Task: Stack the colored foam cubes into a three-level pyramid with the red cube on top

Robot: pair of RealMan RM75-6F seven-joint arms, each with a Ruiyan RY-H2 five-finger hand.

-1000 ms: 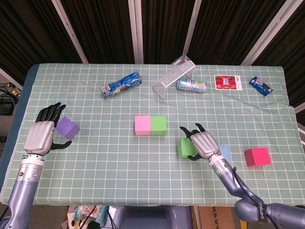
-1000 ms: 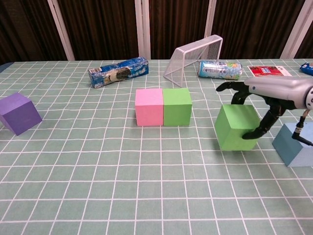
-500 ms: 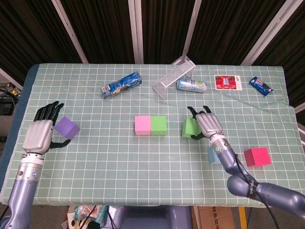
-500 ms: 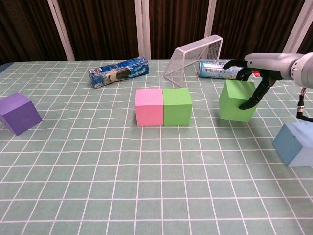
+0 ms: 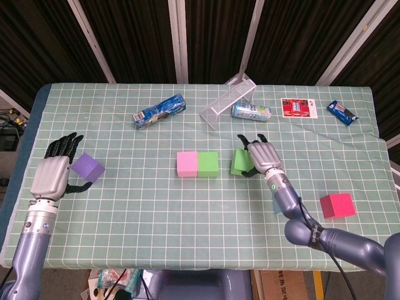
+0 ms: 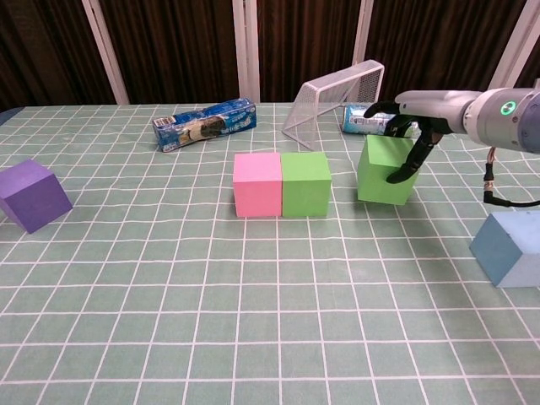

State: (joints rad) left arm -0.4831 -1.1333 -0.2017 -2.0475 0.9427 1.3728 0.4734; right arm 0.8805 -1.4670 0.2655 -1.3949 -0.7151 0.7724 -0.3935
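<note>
Item: light green foam cube (image 6: 386, 171), carried by the right hand (image 5: 262, 156); judged step: bringing it in as the third block of the bottom row, beside the darker green cube (image 6: 305, 184), which stands touching the pink cube (image 6: 256, 184).

Risks, as judged: the carried cube sits slightly tilted in the grasp, so a release from here could land it askew or leave a gap in the row; coming in too far leftward could shove the green and pink pair out of line, foam being light and easy to slide on the checked tablecloth (image 5: 156, 206); the grip covers only the near and far sides, so a twist of the wrist could let the block roll out.

Position relative to the fingers (image 6: 406, 164): the thumb lies on the cube's near face and the other fingers behind it in the chest view; the cube projects to the left of the palm, near the green cube but apart from it; whether it rests on the cloth cannot be told.

Left hand (image 5: 53, 175): fingers spread, holding nothing, just beside the purple cube (image 5: 87, 167).

Unplaced stock: blue cube (image 6: 509, 248) and red cube (image 5: 337, 205), both near the right edge, well apart from the row.
</note>
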